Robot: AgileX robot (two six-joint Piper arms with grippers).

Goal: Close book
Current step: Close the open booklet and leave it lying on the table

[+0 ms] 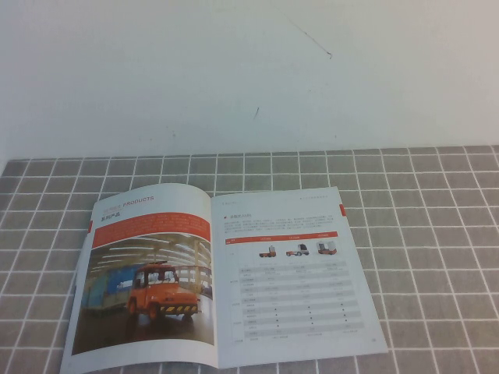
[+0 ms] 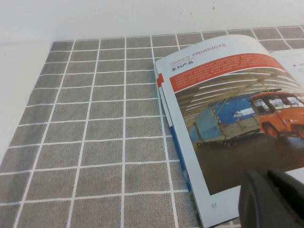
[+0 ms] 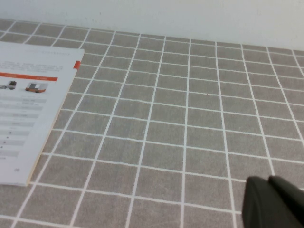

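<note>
**Operator:** Where is my left tool?

**Spotter:** Your left gripper point(image 2: 271, 199) shows only as a dark bulk at the edge of its own wrist camera. It hangs over the near part of the left page point(image 2: 228, 118). You cannot tell from this how wide it stands, nor whether it touches the paper.

**Operator:** And the other one?

**Spotter:** Your right gripper point(image 3: 271, 202) is the same kind of dark lump in its wrist camera. It sits above bare tablecloth point(image 3: 190, 118), well apart from the outer edge of the right page point(image 3: 33, 104). Its spread cannot be told either.

**Operator:** So where is the thing you want me to close?

**Spotter:** The book point(image 1: 218, 280) lies spread face up on the grey, white-gridded cloth, toward your left and near you in the high view. Its near edge runs to the border of that view. The left page bows up a little toward the spine. It carries the heading "SERIES PRODUCTS", a red band, and a photo of an orange truck point(image 1: 160, 290) in a hall, with "07" printed at its near outer corner. Several leaves stacked beneath it show along its outer edge. The right page lies flat, with a red bar, three small vehicle pictures and a pale table of rows. Beyond the cloth you have a plain white surface point(image 1: 249, 70) with a few faint dark marks.
</note>
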